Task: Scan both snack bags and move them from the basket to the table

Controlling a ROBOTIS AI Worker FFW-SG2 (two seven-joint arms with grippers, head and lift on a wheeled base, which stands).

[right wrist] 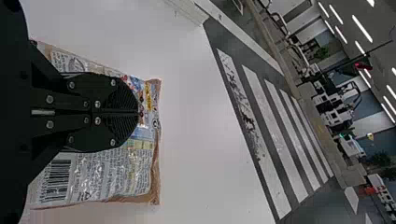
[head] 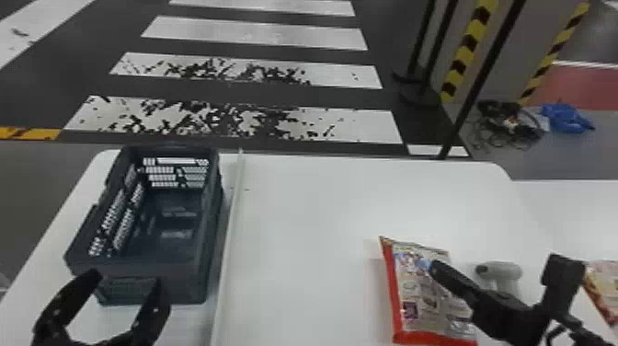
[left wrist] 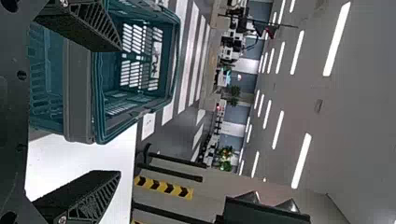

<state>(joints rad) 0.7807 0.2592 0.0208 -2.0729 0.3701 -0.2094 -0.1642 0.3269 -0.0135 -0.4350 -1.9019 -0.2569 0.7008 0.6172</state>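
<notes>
My left gripper (head: 125, 282) stands open at the front end of the dark basket (head: 204, 276); in the left wrist view, the basket (left wrist: 79, 93) lies beyond the spread fingers of the left gripper (left wrist: 118, 111). Only bare floor and slotted walls are visible inside it. My right gripper (head: 436, 268) is over a red-edged snack bag (head: 411, 294) on the white table. In the right wrist view, the fingers of the right gripper (right wrist: 137, 112) are pressed together in front of the snack bag (right wrist: 107, 179). Another snack bag (head: 604, 280) lies at the right edge.
A grey handheld scanner (head: 499, 270) stands just beyond my right gripper, between the two bags. A thin white raised strip (head: 230, 230) runs along the table (head: 312, 207) beside the basket. Black poles (head: 478, 78) rise behind the table's far edge.
</notes>
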